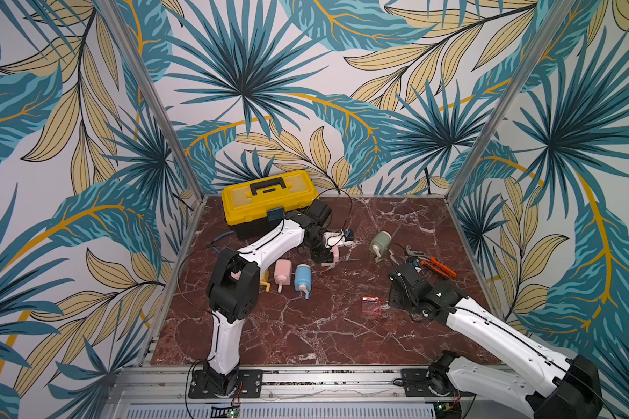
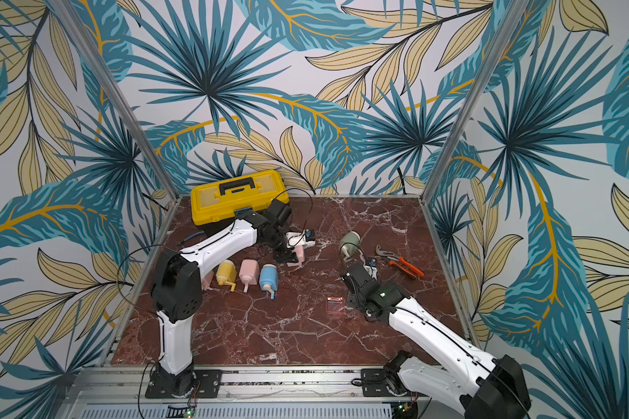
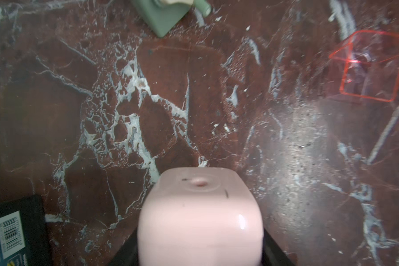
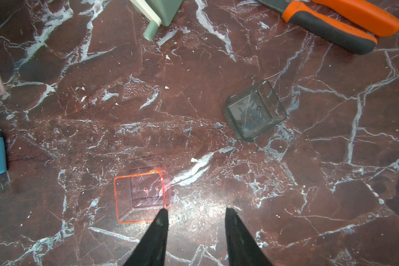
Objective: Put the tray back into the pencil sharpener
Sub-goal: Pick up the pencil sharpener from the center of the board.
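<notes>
1. Left wrist view shows a pink pencil sharpener (image 3: 199,218) filling the space between two black jaws, so the left gripper (image 1: 324,255) is closed on its two sides. The face with the small pencil hole points away from the wrist.
2. In both top views this gripper has the sharpener low over the marble table (image 1: 305,337), in front of the yellow toolbox (image 1: 269,199). The sharpener is lifted off the table.
3. The tray (image 1: 371,304) is clear plastic with red edges. It lies alone on the table, well apart from the held sharpener and just beside the right gripper (image 4: 196,211). Its open side seems to face up.
4. The right gripper is open at a middle width, and between its jaws there is only bare marble. One fingertip (image 4: 162,216) seems to be at the near rim of the tray, but it is higher up and does not touch.
5. A grey clear tray (image 4: 255,110) lies a bit farther from this gripper. Beyond it are a green sharpener (image 1: 380,243) and orange pliers (image 1: 436,266).
6. Beside the left arm three other sharpeners lie in a row: a yellow sharpener (image 2: 226,274), a second pink sharpener (image 1: 283,272) and a blue sharpener (image 1: 302,277).
</notes>
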You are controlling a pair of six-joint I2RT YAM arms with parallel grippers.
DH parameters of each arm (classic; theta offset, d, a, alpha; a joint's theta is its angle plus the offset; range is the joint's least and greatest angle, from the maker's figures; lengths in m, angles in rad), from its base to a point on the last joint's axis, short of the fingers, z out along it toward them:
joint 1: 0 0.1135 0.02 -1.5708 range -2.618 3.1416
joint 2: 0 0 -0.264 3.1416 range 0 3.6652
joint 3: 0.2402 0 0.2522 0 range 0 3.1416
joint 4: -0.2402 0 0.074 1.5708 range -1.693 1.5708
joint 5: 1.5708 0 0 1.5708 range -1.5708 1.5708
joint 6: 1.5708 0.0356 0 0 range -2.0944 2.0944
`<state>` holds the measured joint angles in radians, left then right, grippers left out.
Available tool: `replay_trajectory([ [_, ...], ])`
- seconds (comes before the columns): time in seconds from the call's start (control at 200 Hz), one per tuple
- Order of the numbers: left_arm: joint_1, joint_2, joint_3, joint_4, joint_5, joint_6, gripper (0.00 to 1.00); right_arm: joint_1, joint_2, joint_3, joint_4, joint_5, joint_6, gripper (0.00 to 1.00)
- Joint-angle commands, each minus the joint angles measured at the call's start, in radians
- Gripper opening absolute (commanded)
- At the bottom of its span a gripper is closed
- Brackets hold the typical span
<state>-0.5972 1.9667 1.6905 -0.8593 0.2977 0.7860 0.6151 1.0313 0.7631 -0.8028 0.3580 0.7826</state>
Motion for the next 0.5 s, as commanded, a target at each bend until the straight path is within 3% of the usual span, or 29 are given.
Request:
replay_trajectory([
  [0.0, -0.064, -0.099, -0.074, -0.007, -0.011, -0.066, 0.50, -0.003, -0.015, -0.033, -0.015, -0.005, 0.038, 0.43],
  [0.27, -0.199, -0.150, -0.222, 0.000, -0.032, -0.172, 0.50, -0.003, -0.025, -0.088, 0.033, -0.049, 0.076, 0.43],
  [0.496, -0.228, -0.132, -0.288, 0.101, -0.040, -0.224, 0.50, -0.007, -0.044, -0.135, 0.059, -0.075, 0.100, 0.43],
])
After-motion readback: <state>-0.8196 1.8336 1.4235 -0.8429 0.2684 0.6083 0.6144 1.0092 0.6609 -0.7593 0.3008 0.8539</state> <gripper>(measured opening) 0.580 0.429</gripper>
